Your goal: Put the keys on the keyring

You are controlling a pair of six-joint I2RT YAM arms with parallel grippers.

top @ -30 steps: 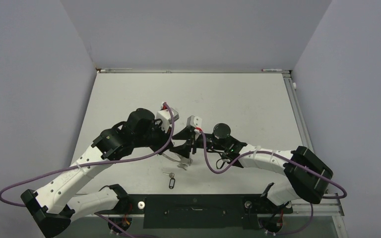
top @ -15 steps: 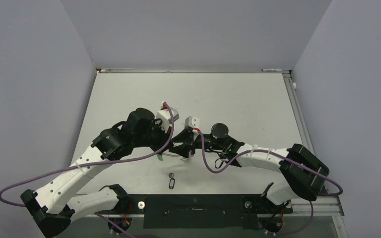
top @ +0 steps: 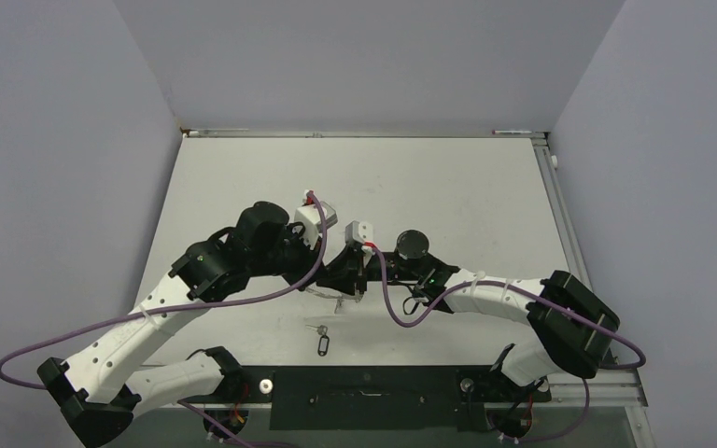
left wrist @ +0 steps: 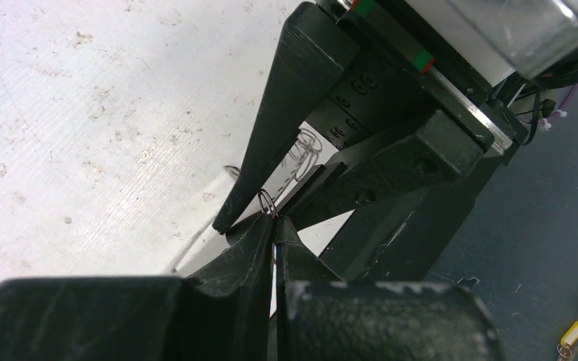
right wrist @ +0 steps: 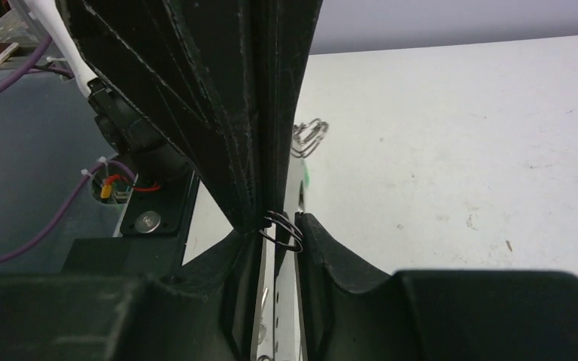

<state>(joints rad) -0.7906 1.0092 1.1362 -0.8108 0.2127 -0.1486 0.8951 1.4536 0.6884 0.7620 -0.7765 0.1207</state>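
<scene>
My left gripper is shut on a small dark wire keyring, pinched at its fingertips. My right gripper meets it tip to tip. In the right wrist view the keyring spans the narrow gap between my right gripper's tips. No key stands between those fingers. The left fingers come down from above. A small key with a black tag lies on the table near the front edge.
A bunch of thin wire loops lies on the white table just beyond the grippers, and shows in the right wrist view beside a small green piece. A dark base plate runs along the near edge.
My right gripper has shifted a little left and away from the near edge, closing in on the left gripper's tips. The left arm has barely moved.
</scene>
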